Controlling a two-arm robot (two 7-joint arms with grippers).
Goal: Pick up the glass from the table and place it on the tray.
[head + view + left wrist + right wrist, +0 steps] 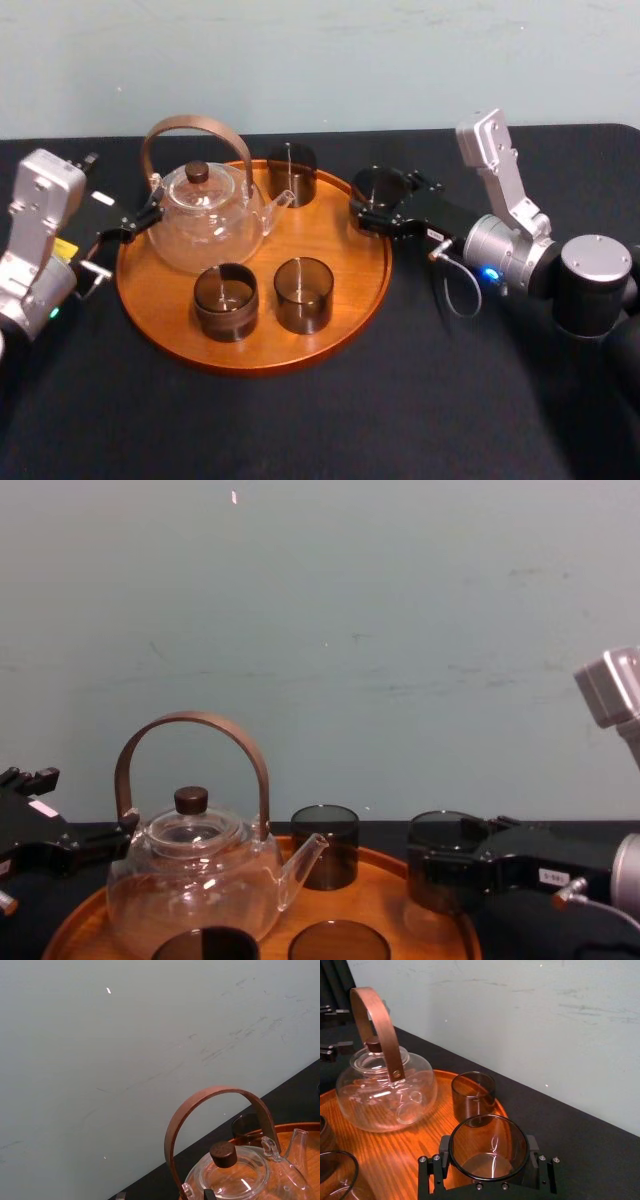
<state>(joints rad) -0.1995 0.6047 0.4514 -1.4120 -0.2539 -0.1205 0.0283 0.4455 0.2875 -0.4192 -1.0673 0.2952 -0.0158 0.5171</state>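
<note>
My right gripper (pixel 372 208) is shut on a smoky dark glass (pixel 378 188), holding it upright by its sides at the right rim of the round orange-brown tray (pixel 345 250). The right wrist view shows the glass (pixel 489 1149) between the black fingers (pixel 431 1172), partly over the tray's edge (pixel 427 1125). From the chest view the held glass (pixel 445 865) hangs beside the tray's right rim (pixel 460 920). My left gripper (pixel 130 225) is open at the tray's left edge, close to the glass teapot (pixel 208 215).
On the tray stand the teapot with its brown arched handle and three more dark glasses: one at the back (pixel 292 172), two at the front (pixel 303 293) (pixel 226 300). The black table (pixel 300 430) stretches bare in front of the tray. A pale wall rises behind.
</note>
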